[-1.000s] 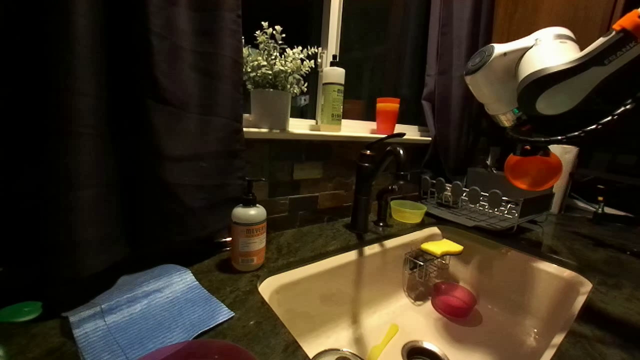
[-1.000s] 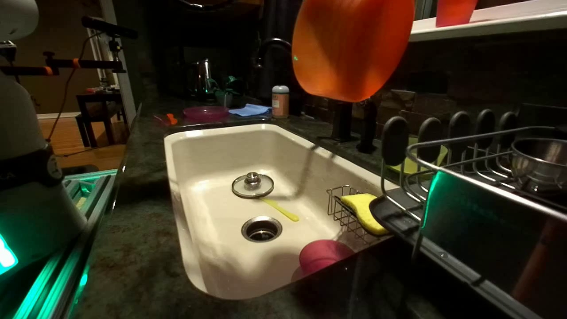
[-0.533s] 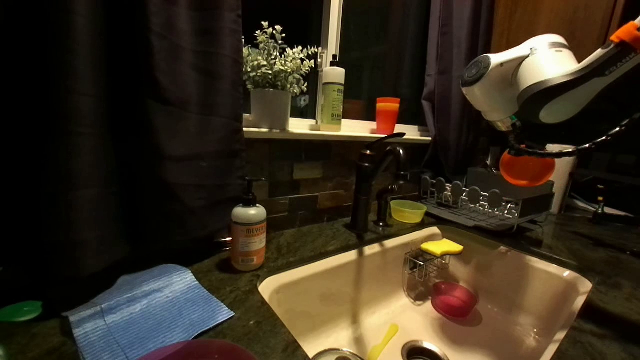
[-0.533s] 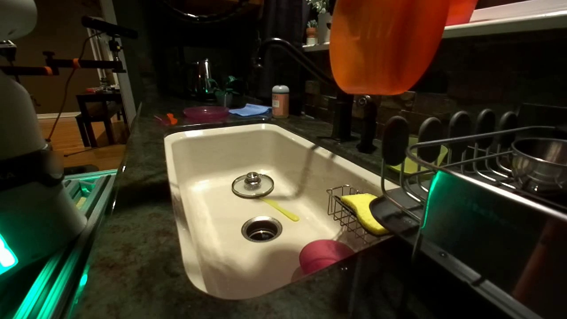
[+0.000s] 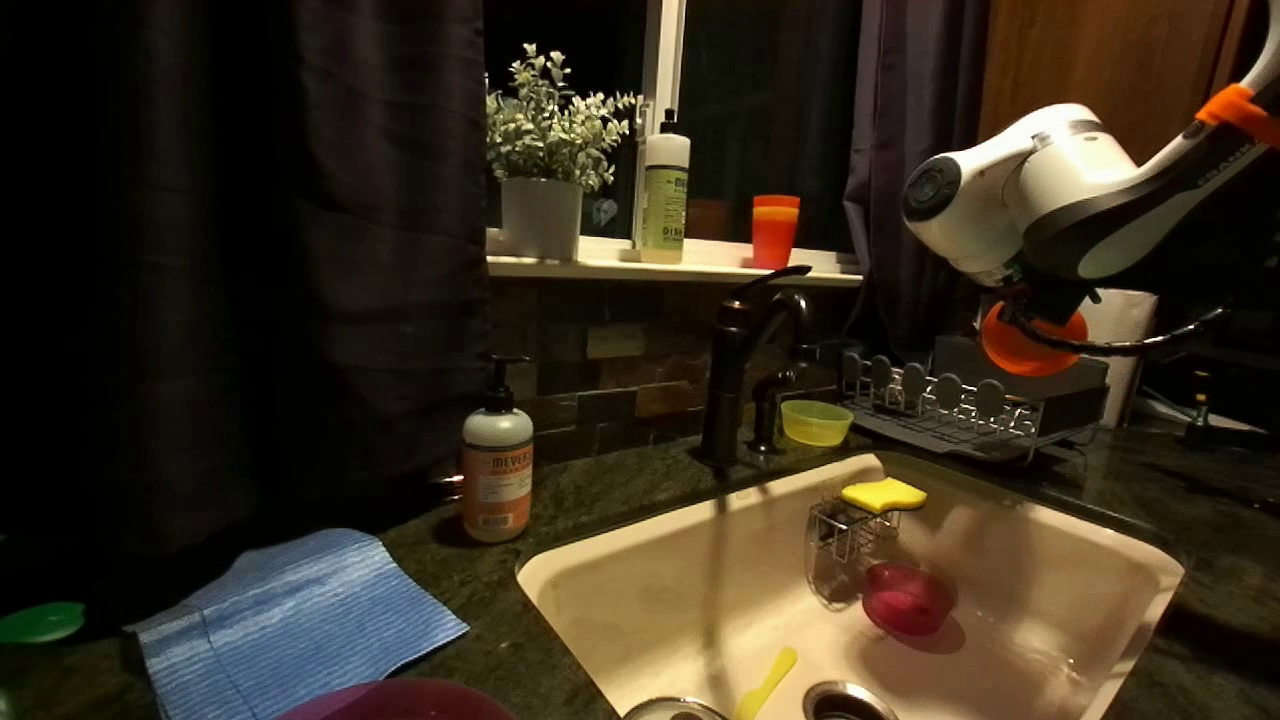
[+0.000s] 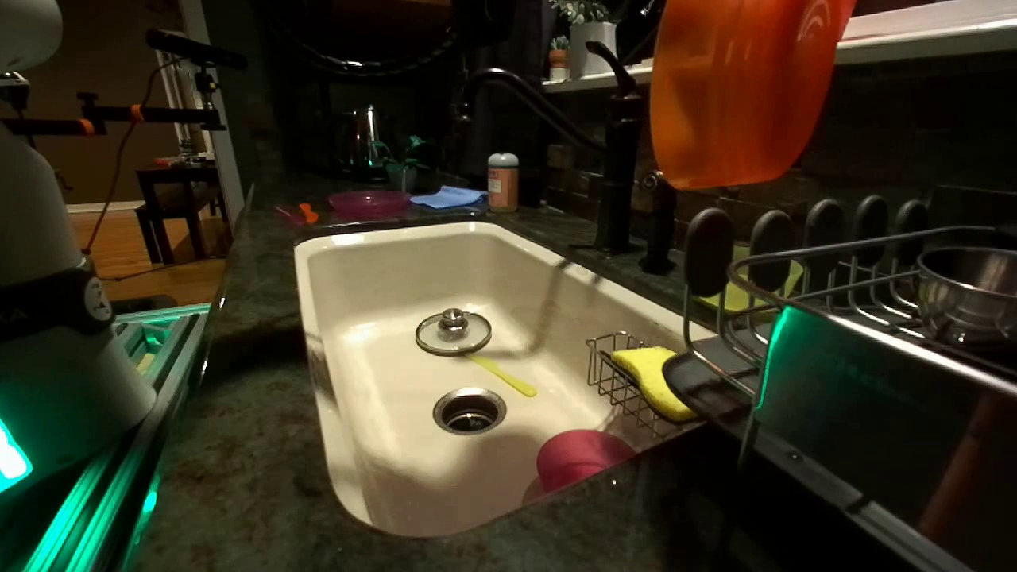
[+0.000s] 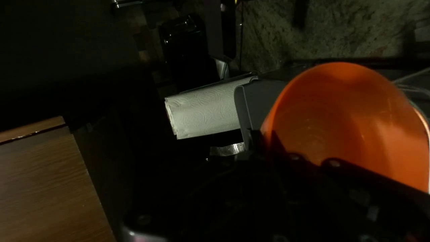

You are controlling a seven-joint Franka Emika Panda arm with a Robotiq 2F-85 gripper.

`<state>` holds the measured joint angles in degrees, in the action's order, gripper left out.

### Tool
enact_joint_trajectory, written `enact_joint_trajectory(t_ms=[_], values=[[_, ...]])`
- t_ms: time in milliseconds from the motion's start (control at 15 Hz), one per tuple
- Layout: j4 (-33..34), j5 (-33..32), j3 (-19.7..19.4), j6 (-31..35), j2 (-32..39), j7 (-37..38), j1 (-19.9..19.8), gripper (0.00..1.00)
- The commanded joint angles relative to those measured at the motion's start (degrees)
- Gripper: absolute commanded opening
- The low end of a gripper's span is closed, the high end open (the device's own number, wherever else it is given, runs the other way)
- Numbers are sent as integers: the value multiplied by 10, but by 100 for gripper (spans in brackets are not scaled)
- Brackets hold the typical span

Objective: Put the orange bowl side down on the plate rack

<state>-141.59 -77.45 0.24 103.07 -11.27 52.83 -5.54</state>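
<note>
An orange band (image 5: 1238,114) circles the white-and-black arm (image 5: 1072,178).

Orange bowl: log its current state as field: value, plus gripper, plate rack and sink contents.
orange bowl: in the air, tilted, not yet placed
gripper: shut on the orange bowl
plate rack: holds a metal vessel
sink: pink bowl, glass lid, yellow utensil

A sink (image 6: 397,274) with a dark faucet (image 5: 728,390), a plate rack (image 5: 989,399) beside it and dish soap (image 5: 665,205) on the windowsill (image 5: 600,267) mark this dimly lit kitchen.
</note>
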Motion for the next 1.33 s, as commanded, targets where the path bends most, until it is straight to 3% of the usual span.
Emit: enact_joint_trajectory(t_ms=[0,467,1267], values=[[2,-33,-2,-33,23,40,18,1],[13,-60,2,-78,68,86,40,1],[32,-74,5,-95,122,122,56,1]])
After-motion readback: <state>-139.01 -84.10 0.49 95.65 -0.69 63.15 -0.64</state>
